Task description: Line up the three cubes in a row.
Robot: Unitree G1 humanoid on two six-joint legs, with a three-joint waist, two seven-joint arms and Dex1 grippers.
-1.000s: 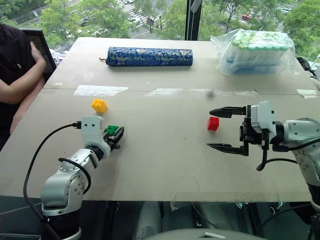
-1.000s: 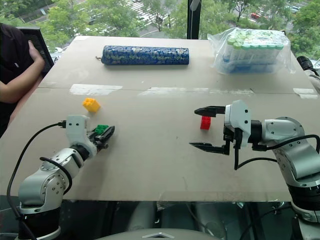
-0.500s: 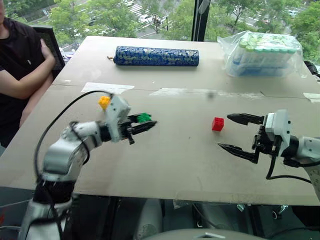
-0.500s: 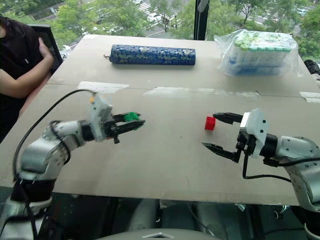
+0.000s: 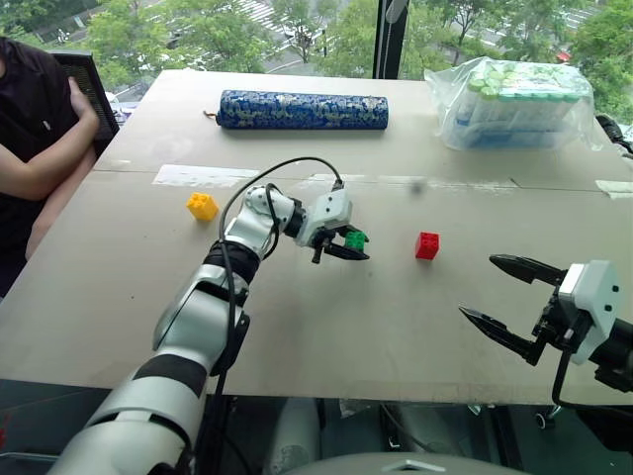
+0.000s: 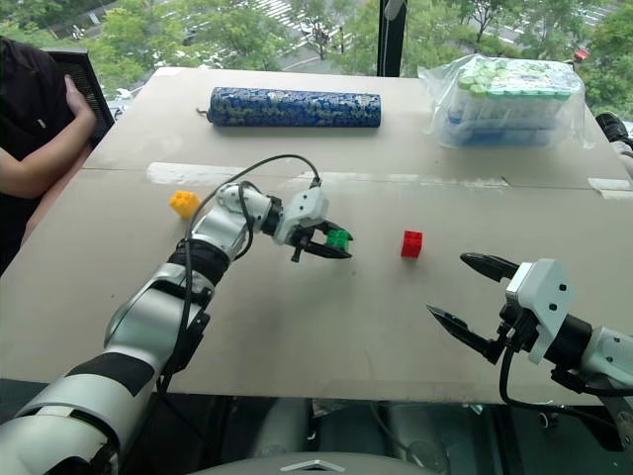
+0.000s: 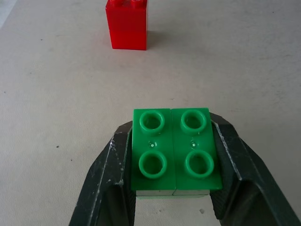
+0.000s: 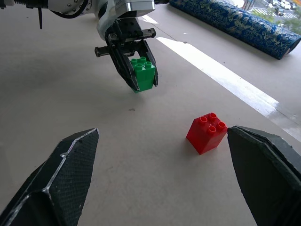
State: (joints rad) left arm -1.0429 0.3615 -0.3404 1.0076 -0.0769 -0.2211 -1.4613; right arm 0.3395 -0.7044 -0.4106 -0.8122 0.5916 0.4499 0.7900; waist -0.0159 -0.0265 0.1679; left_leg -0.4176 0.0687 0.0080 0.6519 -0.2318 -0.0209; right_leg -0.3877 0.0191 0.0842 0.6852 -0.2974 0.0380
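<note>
Carrying green cube [image 5: 355, 238] clamped in left hand [image 5: 349, 246], just above surface [image 5: 326, 327], near red cube [image 5: 426, 245]. Yellow cube [image 5: 202, 206] far left. Right hand [image 5: 514, 302] spread, empty. Risk: crooked drop, bumping red.

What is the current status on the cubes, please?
Left gripper shut on green cube, near red cube. Right gripper open, empty. Yellow cube untouched. Path clear.

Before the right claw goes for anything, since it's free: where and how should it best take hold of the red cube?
Grip the red cube across two opposite flat side walls, below the studs, coming down from above or in from the right claw's own side. It stands upright, studs up, alone on the table, so nothing blocks either wall, and the claw is already open.
</note>
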